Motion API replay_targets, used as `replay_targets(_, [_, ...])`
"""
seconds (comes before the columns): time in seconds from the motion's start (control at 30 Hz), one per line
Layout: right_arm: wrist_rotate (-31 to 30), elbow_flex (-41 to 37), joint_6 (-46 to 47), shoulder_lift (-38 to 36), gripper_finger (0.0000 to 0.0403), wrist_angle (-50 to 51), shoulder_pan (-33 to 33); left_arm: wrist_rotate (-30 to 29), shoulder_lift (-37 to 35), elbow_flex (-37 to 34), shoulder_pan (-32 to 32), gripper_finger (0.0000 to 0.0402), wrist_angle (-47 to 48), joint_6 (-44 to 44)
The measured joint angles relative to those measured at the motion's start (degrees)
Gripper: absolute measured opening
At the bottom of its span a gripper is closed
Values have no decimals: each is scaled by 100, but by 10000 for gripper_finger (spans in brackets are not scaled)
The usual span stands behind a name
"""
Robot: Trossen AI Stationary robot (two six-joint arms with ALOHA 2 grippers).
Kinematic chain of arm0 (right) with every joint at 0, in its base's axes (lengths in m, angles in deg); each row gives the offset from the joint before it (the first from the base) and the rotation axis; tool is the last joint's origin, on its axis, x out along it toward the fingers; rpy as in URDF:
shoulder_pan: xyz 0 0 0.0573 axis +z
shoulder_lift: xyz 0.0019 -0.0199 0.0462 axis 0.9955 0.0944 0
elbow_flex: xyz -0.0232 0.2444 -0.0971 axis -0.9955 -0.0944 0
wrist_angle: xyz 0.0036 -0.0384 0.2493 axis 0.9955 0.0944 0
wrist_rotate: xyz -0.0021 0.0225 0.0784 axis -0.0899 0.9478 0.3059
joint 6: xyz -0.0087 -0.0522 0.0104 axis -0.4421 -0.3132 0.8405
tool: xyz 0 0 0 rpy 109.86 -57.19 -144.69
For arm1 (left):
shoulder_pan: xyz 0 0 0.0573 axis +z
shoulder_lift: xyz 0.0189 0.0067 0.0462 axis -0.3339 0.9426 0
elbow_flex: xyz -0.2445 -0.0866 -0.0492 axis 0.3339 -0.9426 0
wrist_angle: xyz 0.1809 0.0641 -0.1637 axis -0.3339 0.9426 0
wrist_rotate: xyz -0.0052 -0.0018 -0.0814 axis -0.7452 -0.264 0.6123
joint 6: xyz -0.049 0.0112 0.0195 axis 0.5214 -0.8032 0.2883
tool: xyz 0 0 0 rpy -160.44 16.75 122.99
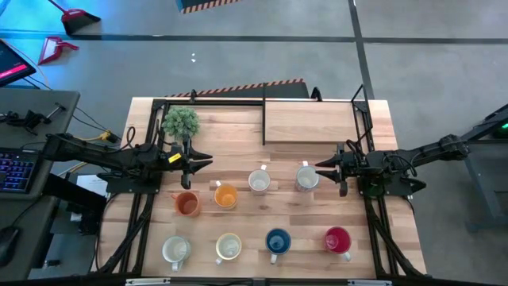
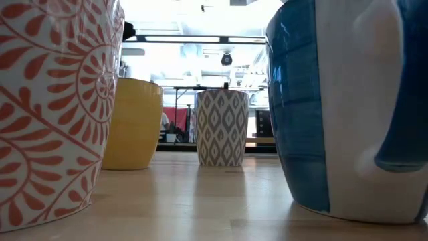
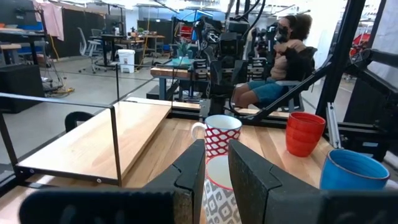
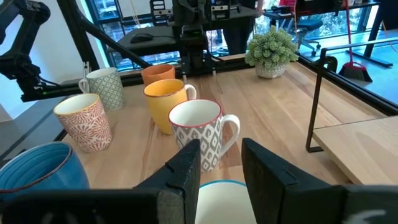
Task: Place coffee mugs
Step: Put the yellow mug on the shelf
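Left end effector [image 1: 208, 161] open, hovering over the tabletop [image 1: 238, 135] beside the potted plant [image 1: 181, 121], holding nothing. Right end effector [image 1: 319, 168] open, at the rightmost mug [image 1: 306, 178] of the back row. Eight coffee mugs upright in two rows of four: orange mug [image 1: 187, 204], yellow-orange mug [image 1: 226, 196], blue mug [image 1: 277, 241], red mug [image 1: 338, 240].

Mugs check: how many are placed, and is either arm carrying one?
Eight mugs stand in two rows of four, from the orange mug to the red mug. Left gripper and right gripper hang open and empty above the table. None is on the raised shelf.
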Motion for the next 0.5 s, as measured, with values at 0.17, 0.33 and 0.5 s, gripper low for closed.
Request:
replay_targets(0.17, [-31, 0, 17, 0, 99, 8, -2, -22, 0, 0, 0, 60, -2, 20])
replay_targets(0.33, [-15, 0, 17, 0, 99, 9, 0, -17, 0, 0, 0, 60, -2, 20])
replay_targets(0.5, [-10, 0, 13, 2, 99, -22, 0, -17, -1, 0, 0, 60, 7, -18])
